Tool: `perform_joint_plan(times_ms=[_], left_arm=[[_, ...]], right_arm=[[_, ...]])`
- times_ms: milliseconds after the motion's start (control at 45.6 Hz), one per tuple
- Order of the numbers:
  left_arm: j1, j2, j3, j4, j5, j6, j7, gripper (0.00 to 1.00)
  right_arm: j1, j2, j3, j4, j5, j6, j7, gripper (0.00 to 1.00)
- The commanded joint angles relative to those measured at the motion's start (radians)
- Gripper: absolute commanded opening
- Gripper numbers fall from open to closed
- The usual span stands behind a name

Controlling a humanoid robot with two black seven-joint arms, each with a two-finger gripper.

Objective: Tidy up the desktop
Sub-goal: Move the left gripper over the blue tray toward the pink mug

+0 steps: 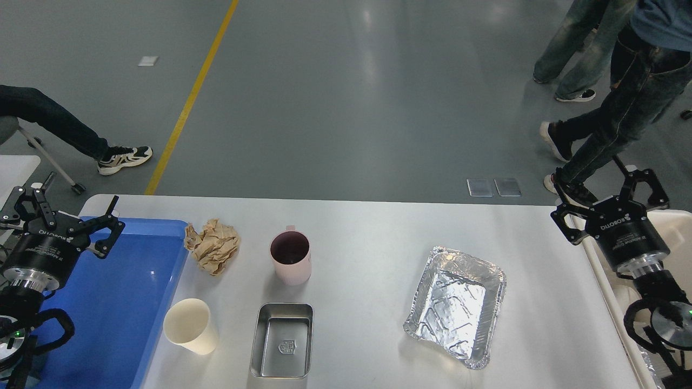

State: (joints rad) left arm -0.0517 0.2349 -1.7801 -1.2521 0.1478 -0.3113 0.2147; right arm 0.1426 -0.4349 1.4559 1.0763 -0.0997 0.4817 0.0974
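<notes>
The white desktop fills the lower half of the head view. On it lie a crumpled brown paper ball, a pink mug, a cream paper cup, a small steel tray and a crinkled foil tray. My left gripper hovers open over the far left corner, above the blue tray, holding nothing. My right gripper stands open beyond the desktop's right edge, also empty.
A beige bin sits off the right edge under my right arm. People walk on the grey floor beyond the far edge at the top right. A seated person's leg and a chair are at the far left.
</notes>
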Motion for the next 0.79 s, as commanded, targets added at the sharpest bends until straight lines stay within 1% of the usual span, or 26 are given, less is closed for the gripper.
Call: perform_joint_plan(times_ms=[0,285,351,439,570,680,768], left_arm=[[0.004,0.004,0.001,-0.001,0.004,0.008,-0.006,0.97],[0.056,0.021,0.018,-0.001,0.016,0.012,-0.009,0.97],[0.058,0.056,0.021,-0.006,0.036,0.021,-0.014,0.97],[0.05,0.092,0.024,-0.006,0.159,0.067,-0.038,0.97],[0.05,0.133,0.014,-0.006,0.403,0.12,-0.04,0.97],[0.053,0.138,0.019,-0.023,0.44,0.129,-0.041,0.97],[0.061,0.144,0.034,-0.064,0.449,0.126,-0.044,0.97]], right_arm=[[0.0,0.001,0.001,0.001,0.0,0.0,0.008,1.0],[-0.003,0.002,-0.002,0.002,-0.002,0.0,0.01,1.0],[-0.003,0.002,0.0,0.004,-0.002,0.0,0.01,1.0],[-0.003,0.004,-0.002,0.007,-0.002,0.0,0.01,1.0],[-0.003,0.005,-0.002,0.004,-0.002,0.0,0.01,1.0],[-0.003,0.007,-0.002,0.008,-0.011,-0.002,0.012,1.0],[-0.003,0.013,0.0,0.008,-0.023,-0.002,0.012,1.0]])
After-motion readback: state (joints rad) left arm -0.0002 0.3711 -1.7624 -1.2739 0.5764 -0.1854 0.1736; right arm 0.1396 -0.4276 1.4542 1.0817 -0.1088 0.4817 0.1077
